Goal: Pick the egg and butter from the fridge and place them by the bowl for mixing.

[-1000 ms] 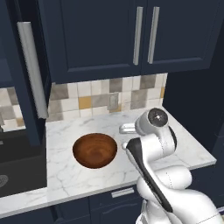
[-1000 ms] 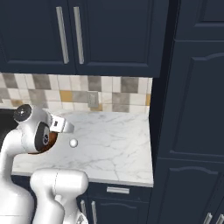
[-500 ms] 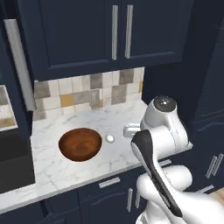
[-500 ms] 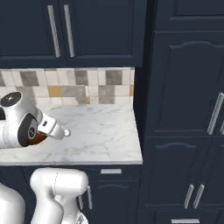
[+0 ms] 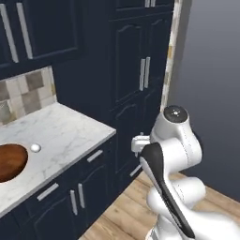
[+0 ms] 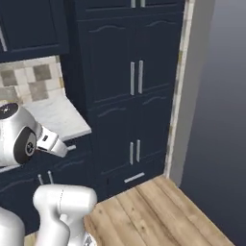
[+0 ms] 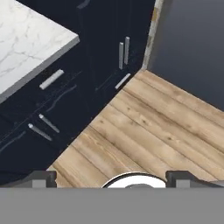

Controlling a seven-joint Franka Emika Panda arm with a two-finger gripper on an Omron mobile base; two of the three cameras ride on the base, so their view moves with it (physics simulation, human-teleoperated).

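In the left base view the bowl (image 5: 9,161) sits on the marble table (image 5: 65,136) with the egg (image 5: 35,148) just beside its rim, both well off to the left of the arm. The right base view shows tall navy cabinets (image 6: 134,96) ahead and a wooden floor (image 6: 153,211). In the hand view the gripper (image 7: 111,178) spreads wide and empty, fingertips (image 7: 41,178) far apart, over the floor, the table's corner up and to its left.

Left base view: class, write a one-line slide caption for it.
White egg rests beside the wooden bowl on the marble counter; the arm faces tall navy cabinets.
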